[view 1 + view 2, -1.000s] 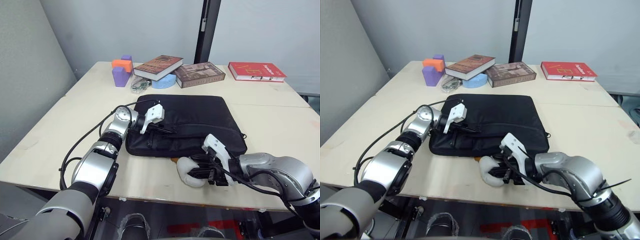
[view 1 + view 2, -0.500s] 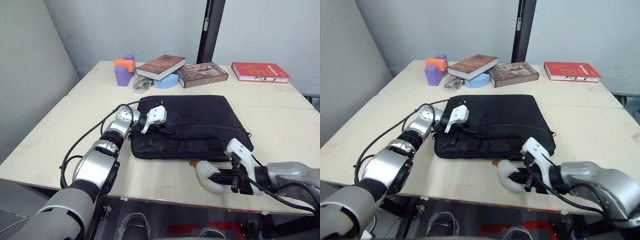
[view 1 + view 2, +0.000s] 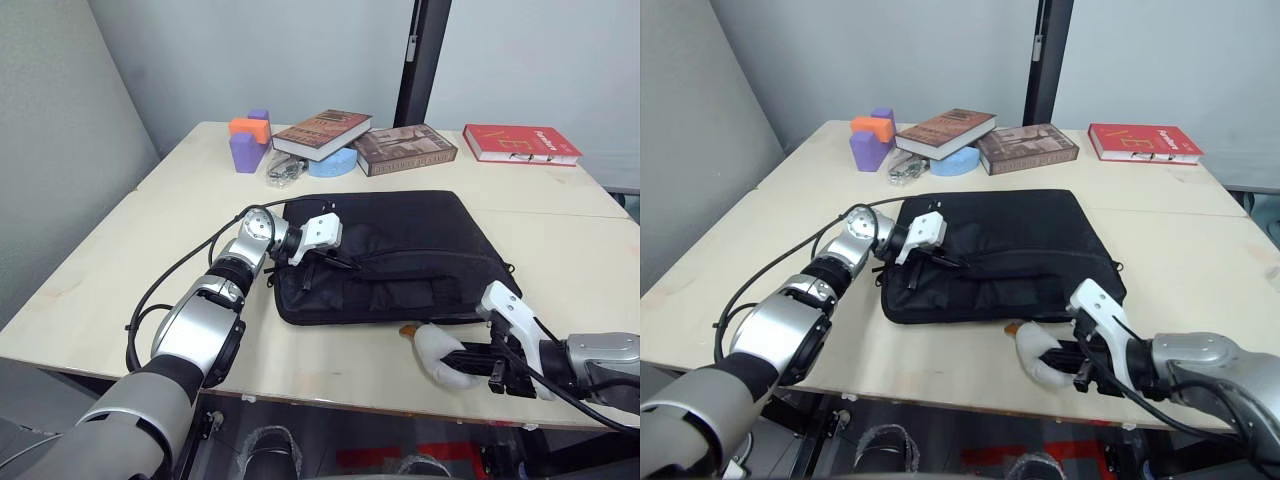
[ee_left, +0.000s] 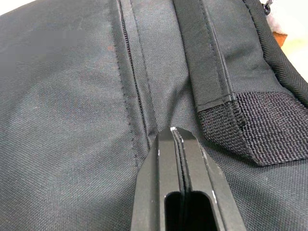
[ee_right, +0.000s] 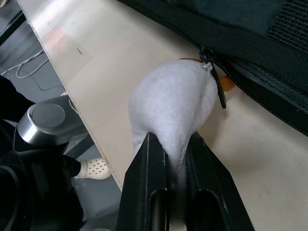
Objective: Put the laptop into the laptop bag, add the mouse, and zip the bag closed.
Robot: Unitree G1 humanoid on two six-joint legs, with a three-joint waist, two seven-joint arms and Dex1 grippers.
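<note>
Dragging rightward along the laptop bag's front edge, the right gripper pinches a white plush duck, not the mouse; left gripper is pressed together on the bag's fabric.

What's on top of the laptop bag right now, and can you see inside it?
The left gripper rests on top of the laptop bag, its fingers shut on the fabric beside a handle strap. The black fabric covers the inside, so its contents cannot be seen.
</note>
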